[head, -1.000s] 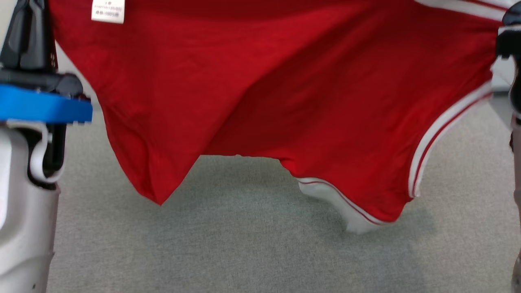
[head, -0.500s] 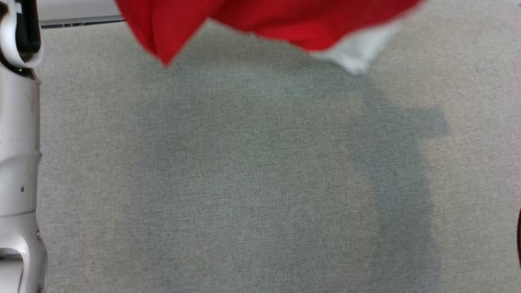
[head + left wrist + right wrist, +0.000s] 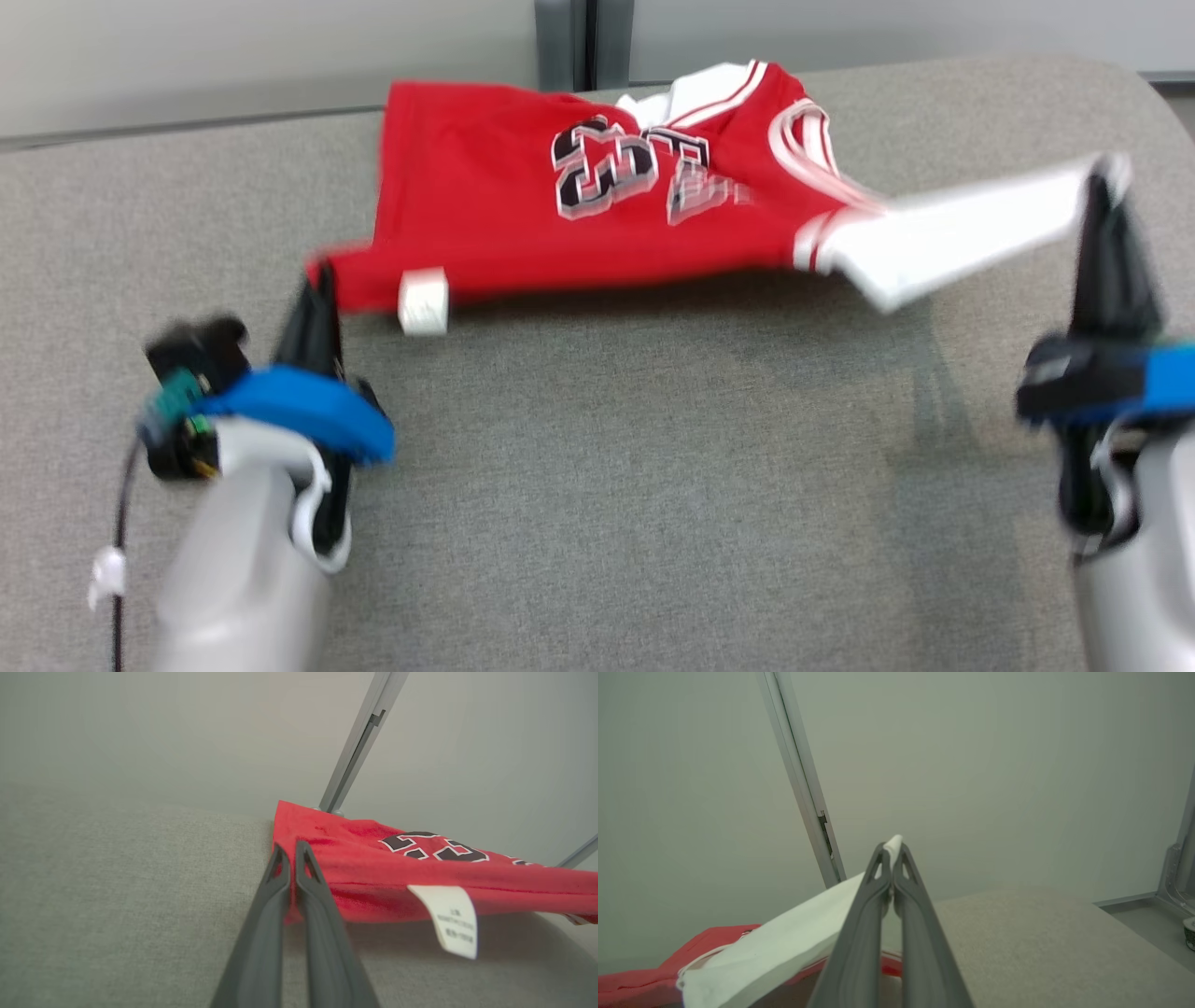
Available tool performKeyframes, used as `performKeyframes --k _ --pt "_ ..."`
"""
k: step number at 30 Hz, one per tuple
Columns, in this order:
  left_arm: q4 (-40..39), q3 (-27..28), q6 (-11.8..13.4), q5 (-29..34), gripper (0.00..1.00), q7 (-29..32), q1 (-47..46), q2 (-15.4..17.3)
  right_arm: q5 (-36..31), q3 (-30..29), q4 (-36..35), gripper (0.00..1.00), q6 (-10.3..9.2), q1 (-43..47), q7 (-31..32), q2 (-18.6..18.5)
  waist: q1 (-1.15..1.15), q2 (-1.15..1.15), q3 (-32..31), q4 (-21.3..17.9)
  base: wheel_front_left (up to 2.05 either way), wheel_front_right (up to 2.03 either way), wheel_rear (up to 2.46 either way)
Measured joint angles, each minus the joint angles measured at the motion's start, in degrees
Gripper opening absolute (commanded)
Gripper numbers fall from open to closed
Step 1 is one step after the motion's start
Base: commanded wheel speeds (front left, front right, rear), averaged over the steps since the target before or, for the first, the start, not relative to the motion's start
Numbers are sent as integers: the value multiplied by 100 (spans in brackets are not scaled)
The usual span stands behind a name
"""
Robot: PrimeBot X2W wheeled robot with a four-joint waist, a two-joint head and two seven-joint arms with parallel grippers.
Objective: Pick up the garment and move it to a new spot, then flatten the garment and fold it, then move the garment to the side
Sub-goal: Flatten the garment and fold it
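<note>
The garment (image 3: 523,205) is a red jersey with black numbers, white trim and a white sleeve, stretched low over the far half of the grey table (image 3: 597,523). My left gripper (image 3: 322,275) is shut on its red hem corner at the left; in the left wrist view the fingers (image 3: 280,896) pinch that red edge (image 3: 373,877), with a white care label (image 3: 451,921) hanging beside. My right gripper (image 3: 1102,182) is shut on the tip of the white sleeve (image 3: 962,229), which shows between the fingers (image 3: 866,933) in the right wrist view.
A pale wall with a metal post (image 3: 560,42) stands behind the table. The table's far right corner (image 3: 1130,84) is rounded. A small dark object (image 3: 1190,935) sits at the right wrist view's far right edge.
The head camera has swung. Earlier the jersey hung high before it; now it is spread out low over the far part of the table, held at both ends.
</note>
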Motion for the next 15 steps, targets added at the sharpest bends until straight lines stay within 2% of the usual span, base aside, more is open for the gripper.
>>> performKeyframes --k 5,15 --pt "219 112 -26 -227 0 0 1084 -232 110 172 343 0 0 1361 2 258 0 -2 -304 -20 0 0 0" --pt "249 478 -33 -248 0 -12 2563 -481 -84 204 893 0 0 2552 2 444 0 -2 -1116 -75 0 0 0"
